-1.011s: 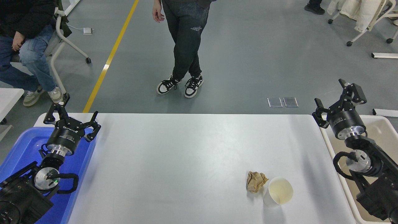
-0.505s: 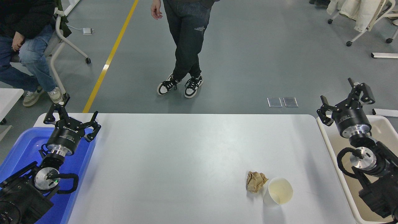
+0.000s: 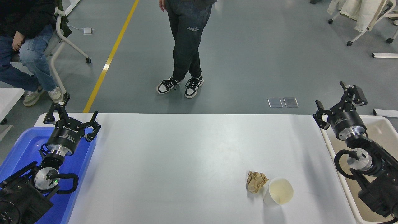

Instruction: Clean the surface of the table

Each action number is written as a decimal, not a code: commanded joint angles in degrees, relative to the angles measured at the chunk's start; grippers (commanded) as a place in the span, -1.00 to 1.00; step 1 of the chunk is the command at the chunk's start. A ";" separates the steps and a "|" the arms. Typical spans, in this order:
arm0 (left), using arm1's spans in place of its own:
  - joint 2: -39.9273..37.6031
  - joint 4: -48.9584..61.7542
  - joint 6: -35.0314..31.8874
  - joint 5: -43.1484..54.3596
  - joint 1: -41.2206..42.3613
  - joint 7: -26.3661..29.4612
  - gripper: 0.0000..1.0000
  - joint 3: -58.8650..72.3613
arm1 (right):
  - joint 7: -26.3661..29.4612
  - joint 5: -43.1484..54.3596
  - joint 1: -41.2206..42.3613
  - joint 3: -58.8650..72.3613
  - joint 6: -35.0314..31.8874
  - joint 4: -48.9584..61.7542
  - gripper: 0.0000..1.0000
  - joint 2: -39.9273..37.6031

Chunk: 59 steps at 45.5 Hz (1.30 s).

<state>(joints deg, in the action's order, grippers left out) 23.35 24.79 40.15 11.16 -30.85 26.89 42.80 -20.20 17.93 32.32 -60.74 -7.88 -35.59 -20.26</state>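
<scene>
The white table surface [image 3: 186, 155] fills the middle of the head view. On it at the near right lie a crumpled brown paper ball [image 3: 255, 181] and, touching its right side, a white paper cup [image 3: 279, 195] standing upright with the mouth facing up. My right gripper [image 3: 338, 99] is open and empty, held above the table's far right corner, over the beige bin's edge. My left gripper [image 3: 71, 114] is open and empty, parked over the blue bin at the left.
A blue plastic bin [image 3: 21, 149] stands at the table's left side and a beige plastic bin [image 3: 384, 130] at its right. A person [image 3: 186, 40] stands beyond the far edge. Another person [image 3: 21, 49] sits at the far left.
My right gripper dipped slightly but otherwise barely moved. The standing person shifted slightly. The paper ball and cup have not moved.
</scene>
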 commanded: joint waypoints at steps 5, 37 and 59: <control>-0.06 -0.01 -0.07 0.00 0.00 0.00 1.00 0.00 | 1.21 -0.27 1.61 1.41 0.23 1.14 1.00 -2.33; 0.03 -0.01 0.01 0.00 0.00 0.00 1.00 0.00 | 8.95 12.20 4.07 20.83 -0.21 -12.22 1.00 -16.12; 0.03 -0.01 0.01 0.00 0.00 0.00 1.00 0.00 | 7.37 31.80 6.78 30.40 -5.21 -31.63 1.00 -31.84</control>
<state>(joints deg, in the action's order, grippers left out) 23.37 24.79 40.16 11.16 -30.85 26.89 42.81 -12.11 43.74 36.39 -36.96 -9.05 -57.19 -44.19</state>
